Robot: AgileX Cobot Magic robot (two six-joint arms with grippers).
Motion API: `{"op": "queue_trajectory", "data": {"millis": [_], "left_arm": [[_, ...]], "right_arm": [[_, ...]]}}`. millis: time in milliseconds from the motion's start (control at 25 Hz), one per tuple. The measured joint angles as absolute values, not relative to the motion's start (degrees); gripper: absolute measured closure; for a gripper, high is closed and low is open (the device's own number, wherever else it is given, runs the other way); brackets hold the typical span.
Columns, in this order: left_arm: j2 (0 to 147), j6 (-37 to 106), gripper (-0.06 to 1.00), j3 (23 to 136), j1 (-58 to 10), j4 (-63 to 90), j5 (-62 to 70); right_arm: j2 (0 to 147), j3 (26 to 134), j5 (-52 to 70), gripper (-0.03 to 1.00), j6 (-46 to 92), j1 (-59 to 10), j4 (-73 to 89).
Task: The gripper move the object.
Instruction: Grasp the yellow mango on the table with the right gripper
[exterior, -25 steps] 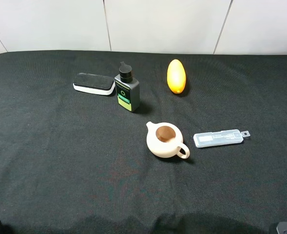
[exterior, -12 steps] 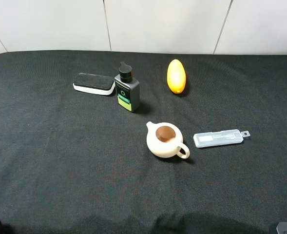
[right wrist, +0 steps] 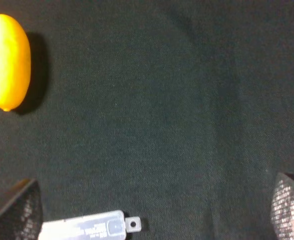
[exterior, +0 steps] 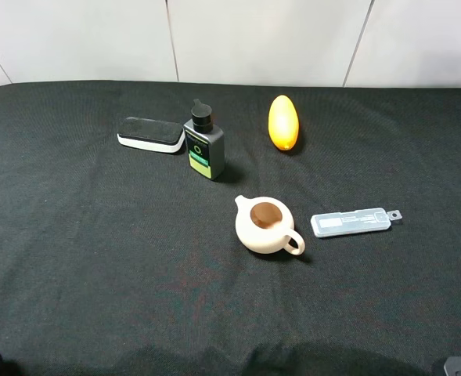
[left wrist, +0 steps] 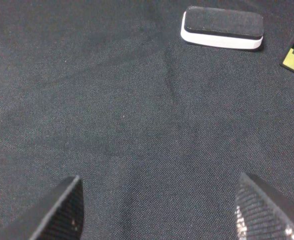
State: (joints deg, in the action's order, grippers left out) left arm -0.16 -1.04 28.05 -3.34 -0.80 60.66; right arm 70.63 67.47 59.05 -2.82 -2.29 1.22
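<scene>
The object, a glossy orange-yellow mango-like oval (exterior: 283, 122), lies on the black cloth at the back, right of centre. It also shows in the right wrist view (right wrist: 7, 61), far from the fingers. My right gripper (right wrist: 151, 210) is open and empty, with its jaws wide apart over bare cloth. My left gripper (left wrist: 159, 215) is open and empty over the cloth on the left side. In the exterior high view only small bits of the arms show at the bottom corners.
A black bottle (exterior: 203, 145) stands left of the object, with a black-and-white eraser (exterior: 150, 135) beside it. A cream teapot (exterior: 265, 225) sits mid-table, and a clear plastic case (exterior: 351, 222) lies to its right. A white wall runs behind the table.
A small dark shape has come into the exterior high view at the top right edge. The things on the cloth have not moved.
</scene>
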Motion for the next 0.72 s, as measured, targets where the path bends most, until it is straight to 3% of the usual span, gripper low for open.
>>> {"op": "queue_trajectory", "data": {"millis": [280,720], "left_arm": [[-0.16,-1.04,0.27,28.05,-3.34,-0.8,60.66],[-0.16,-1.04,0.27,28.05,-3.34,-0.8,60.66]], "right_arm": [[84.23,77.25,60.78,0.27,-2.82,-2.29,1.44],[98.34,82.92,60.97,0.27,-2.8,-4.24,4.06]]}}
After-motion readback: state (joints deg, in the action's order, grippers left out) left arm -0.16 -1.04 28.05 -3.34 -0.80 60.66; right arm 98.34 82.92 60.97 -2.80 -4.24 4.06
